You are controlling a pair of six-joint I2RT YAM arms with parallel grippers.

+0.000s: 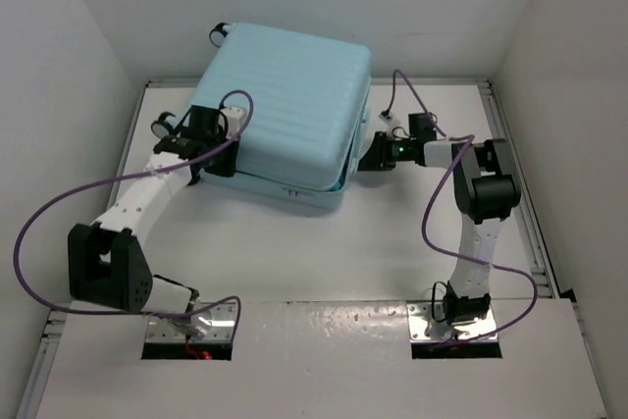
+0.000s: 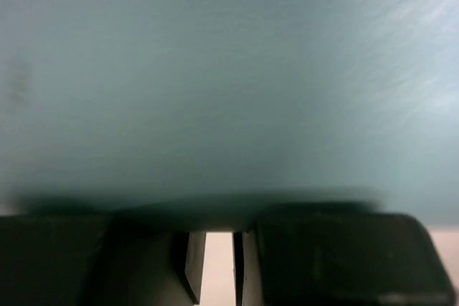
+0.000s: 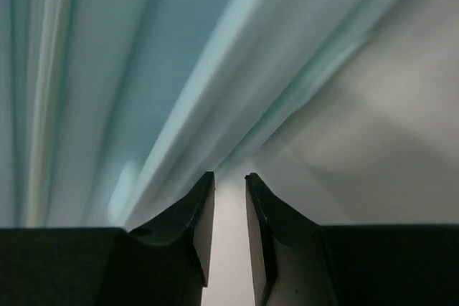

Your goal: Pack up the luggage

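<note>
The luggage (image 1: 285, 115), a large pale aqua ribbed suitcase, lies flat at the back of the table with its lid down on the lower shell; a thin seam shows along its near and right edges. My left gripper (image 1: 224, 156) presses against its left side; the shell fills the left wrist view (image 2: 229, 69). Its fingers (image 2: 219, 249) are nearly shut, with nothing between them. My right gripper (image 1: 363, 156) is at the suitcase's right edge by the seam. In the right wrist view (image 3: 229, 180) its jaws stand a narrow gap apart, empty, tips at the ribbed shell (image 3: 107, 69).
The white table (image 1: 324, 252) is boxed in by white walls at the left, back and right. A black caster wheel (image 1: 218, 34) sticks out at the suitcase's far corner. Purple cables (image 1: 39, 223) loop beside both arms. A rail (image 1: 535, 233) runs along the right edge.
</note>
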